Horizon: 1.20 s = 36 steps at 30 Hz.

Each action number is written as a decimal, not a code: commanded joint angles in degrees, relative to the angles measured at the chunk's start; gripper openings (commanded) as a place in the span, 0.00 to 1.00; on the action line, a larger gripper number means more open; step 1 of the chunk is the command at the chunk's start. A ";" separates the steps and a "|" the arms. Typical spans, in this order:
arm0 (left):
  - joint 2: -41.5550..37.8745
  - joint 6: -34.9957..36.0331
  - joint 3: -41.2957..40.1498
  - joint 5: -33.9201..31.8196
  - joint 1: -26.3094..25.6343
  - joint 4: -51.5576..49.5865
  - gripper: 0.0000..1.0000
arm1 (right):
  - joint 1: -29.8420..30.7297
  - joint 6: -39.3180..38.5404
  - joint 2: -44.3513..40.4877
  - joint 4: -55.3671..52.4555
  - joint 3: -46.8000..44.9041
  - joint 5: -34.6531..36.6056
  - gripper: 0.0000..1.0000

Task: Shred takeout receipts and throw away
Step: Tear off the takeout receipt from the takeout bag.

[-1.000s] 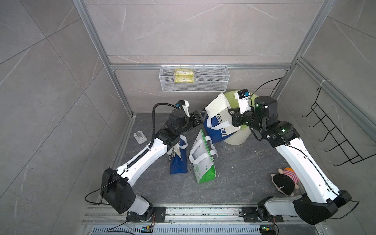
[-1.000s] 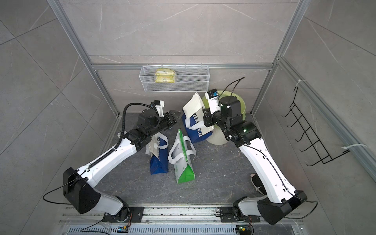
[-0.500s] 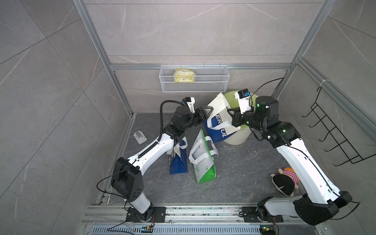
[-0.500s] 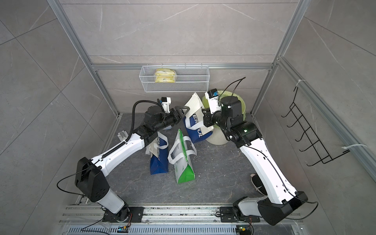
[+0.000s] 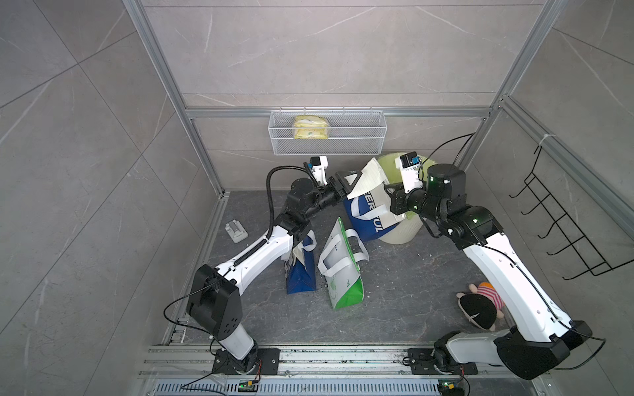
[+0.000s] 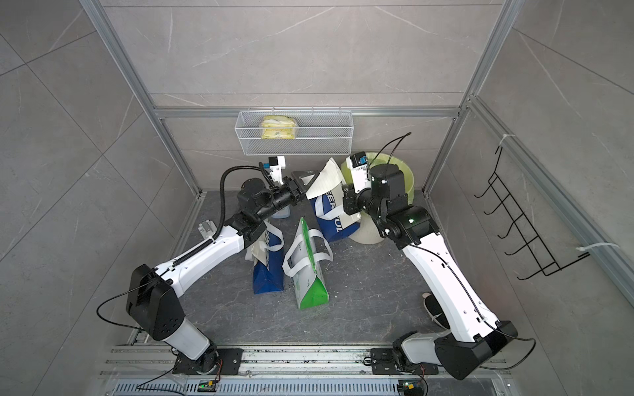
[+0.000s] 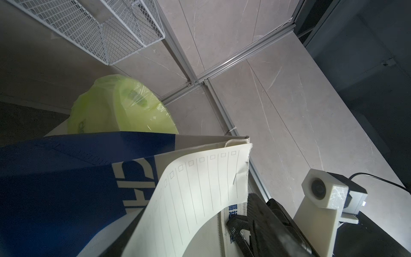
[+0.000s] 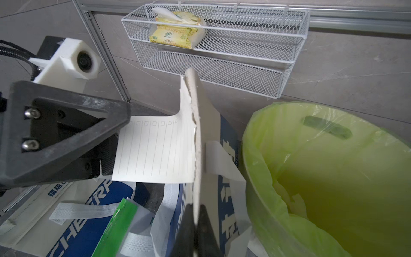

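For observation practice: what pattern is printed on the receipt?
The receipt shows thin grey lines and a row of small squares; clearest in the right wrist view.

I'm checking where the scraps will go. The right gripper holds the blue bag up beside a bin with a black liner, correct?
Not quite: the liner is light green, not black, as the right wrist view shows. The rest is right: the right gripper holds the blue bag up beside the bin.

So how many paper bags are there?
3: a raised blue-and-white bag by the green bin, a second blue-and-white bag on the floor under the left arm, a green-and-white bag beside it. Others may be hidden.
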 commanded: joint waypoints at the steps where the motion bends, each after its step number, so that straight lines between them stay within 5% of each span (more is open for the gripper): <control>1: -0.13 -1.85 -0.37 1.31 0.09 4.36 0.63 | 0.26 1.04 -1.50 5.12 0.09 -0.49 0.00; 7: 1.91 -4.37 0.75 5.08 -0.11 6.74 0.53 | 0.20 0.93 -1.51 5.24 0.24 -0.21 0.00; 13: 1.39 -4.83 0.86 5.79 -0.49 6.63 0.13 | 0.19 0.75 -1.51 5.93 -1.37 0.83 0.00; 16: 0.49 -4.79 1.22 6.11 -0.50 5.79 0.00 | 0.20 -0.64 -1.27 5.84 -2.28 2.71 0.00; 36: -8.79 0.25 1.19 3.57 -0.68 -0.99 0.00 | -0.82 -1.60 1.39 7.32 -9.47 4.92 0.00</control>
